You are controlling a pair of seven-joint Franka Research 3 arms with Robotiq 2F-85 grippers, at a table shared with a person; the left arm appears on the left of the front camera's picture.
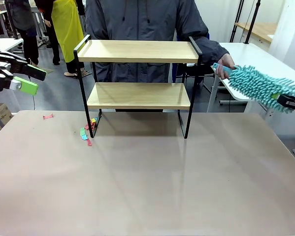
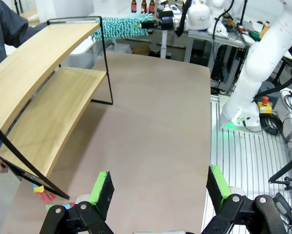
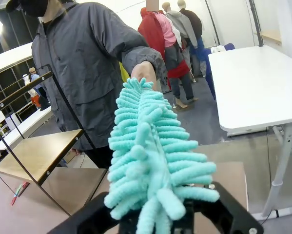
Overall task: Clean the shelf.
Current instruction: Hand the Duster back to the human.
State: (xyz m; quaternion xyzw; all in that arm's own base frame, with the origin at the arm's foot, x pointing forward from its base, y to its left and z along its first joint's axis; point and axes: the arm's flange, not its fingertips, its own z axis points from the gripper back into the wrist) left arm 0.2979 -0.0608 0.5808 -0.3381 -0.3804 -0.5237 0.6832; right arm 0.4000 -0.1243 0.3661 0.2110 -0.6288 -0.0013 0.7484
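Observation:
The shelf [image 1: 137, 96], two light wooden boards in a thin black frame, stands at the far middle of the table; it also runs along the left of the left wrist view [image 2: 43, 97]. A teal fluffy duster [image 1: 263, 86] hangs in the air to the right of the shelf. My right gripper [image 1: 291, 101] is shut on its near end, and the person's hand [image 1: 225, 64] holds its far end. In the right wrist view the duster [image 3: 146, 151] rises from my gripper [image 3: 184, 217] toward that hand [image 3: 143, 73]. My left gripper [image 1: 31, 78] hovers open and empty at the far left, its fingers [image 2: 103, 187] spread wide.
Small coloured scraps [image 1: 86, 132] lie on the beige table [image 1: 147, 187] by the shelf's left leg, and a pink one [image 1: 48, 116] lies farther left. A white table [image 1: 258, 54] stands behind at the right. The person stands right behind the shelf.

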